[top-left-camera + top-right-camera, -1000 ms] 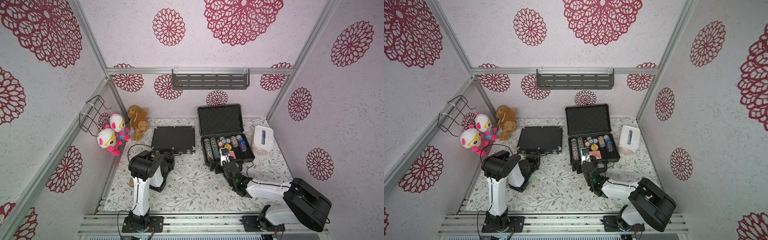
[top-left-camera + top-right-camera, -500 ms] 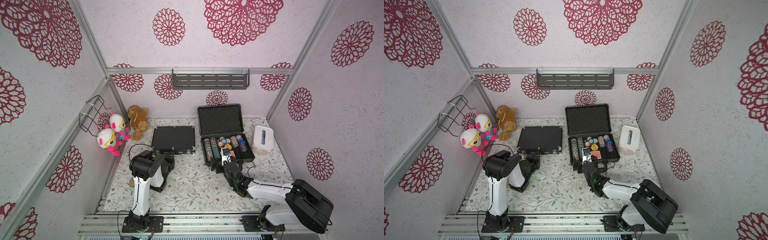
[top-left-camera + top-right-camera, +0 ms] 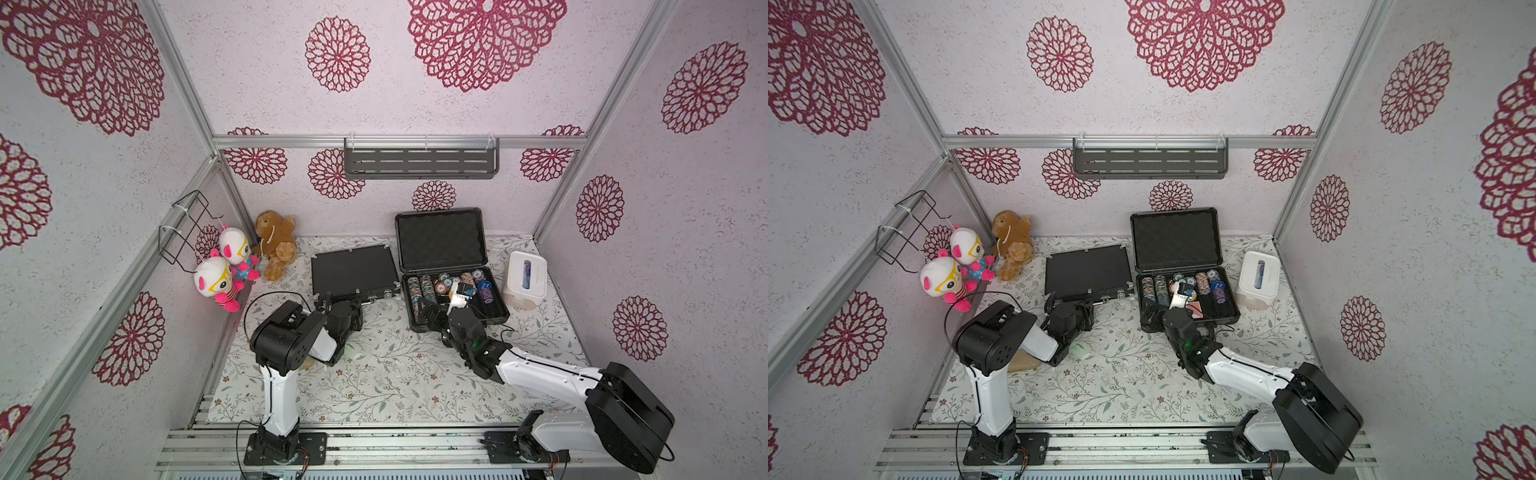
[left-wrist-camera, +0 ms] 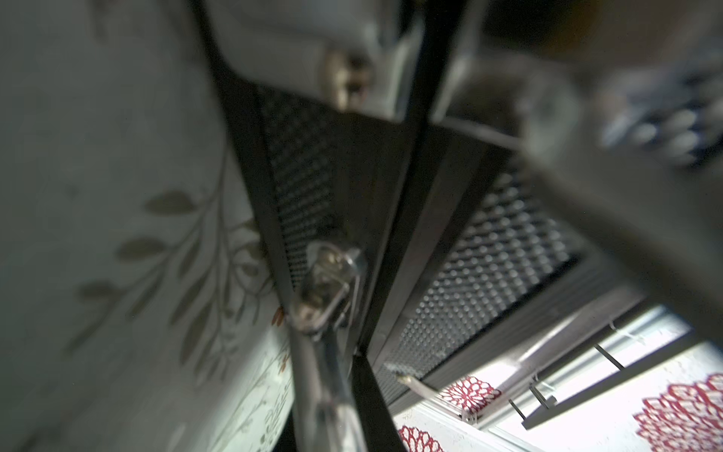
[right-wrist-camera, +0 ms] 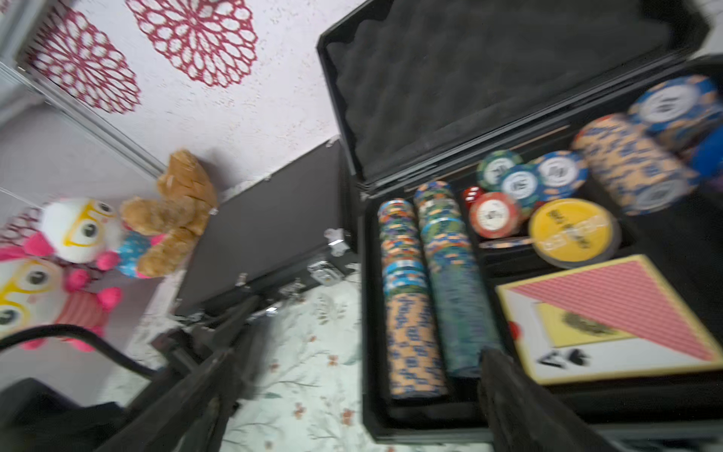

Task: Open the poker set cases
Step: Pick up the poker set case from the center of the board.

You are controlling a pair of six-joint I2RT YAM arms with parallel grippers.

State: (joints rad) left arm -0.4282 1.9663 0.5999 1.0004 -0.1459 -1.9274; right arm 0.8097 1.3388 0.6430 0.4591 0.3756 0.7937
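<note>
Booth of pale walls printed with red rosettes, over a floral-patterned surface (image 3: 374,374). On the back wall, a grey slotted metal shelf (image 3: 419,160); on the left wall, a black wire basket (image 3: 187,226). In the back left corner, a brown teddy bear (image 3: 276,245) beside two white-and-pink plush dolls with yellow glasses (image 3: 220,282).

Toward the back, left of centre in both top views, a slim black poker case with silver latches (image 3: 353,270) (image 3: 1086,270), flat on the surface, lid down. Just beside it on the right, a thicker dark-grey poker case (image 3: 440,241) (image 3: 1175,237), open, foam-lined lid upright toward the back wall. Inside the base: rows of multicoloured poker chips (image 5: 410,313), a round yellow disc (image 5: 571,231), a red die (image 5: 471,193), a red-backed deck of cards (image 5: 618,313). Right of that case, near but apart, a white tissue box (image 3: 524,280).

Left end effector (image 3: 328,300) at the front edge of the slim case, near its left end, jaws nearly closed; impossible to tell whether anything pinched between them. In the blurred left wrist view, a silver metal fitting (image 4: 328,281) on the case's front side, close to the camera.

Right end effector (image 3: 451,309) (image 5: 371,332) at the front edge of the open case, jaws spread wide, holding nothing. In the right wrist view, one finger outside the case's left wall over the surface, the other over the front rim.
</note>
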